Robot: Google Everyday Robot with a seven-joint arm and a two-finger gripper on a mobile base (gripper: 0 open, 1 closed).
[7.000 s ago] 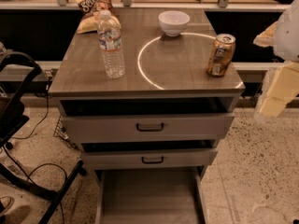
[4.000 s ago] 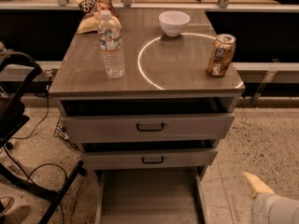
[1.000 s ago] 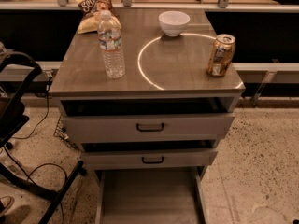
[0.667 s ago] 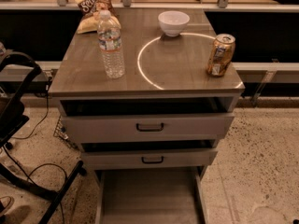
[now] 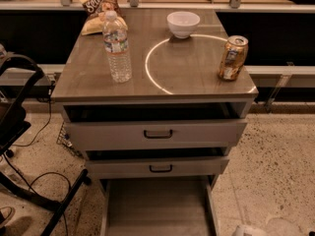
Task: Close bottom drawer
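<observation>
The bottom drawer is pulled far out of the cabinet. Its plain grey tray looks empty, and its front and handle are cut off by the lower edge of the camera view. Above it, the middle drawer and the top drawer each stand slightly open, with black bar handles. Only a pale piece of my gripper shows at the bottom right edge, low over the floor to the right of the open tray and apart from it.
On the cabinet top stand a water bottle, a white bowl and a drink can, with a chip bag at the back. A black frame and cables are on the left. Speckled floor lies to the right.
My arm dropped from the right of the cabinet to the bottom right corner and mostly left the view. The drawers and the objects on top have not moved.
</observation>
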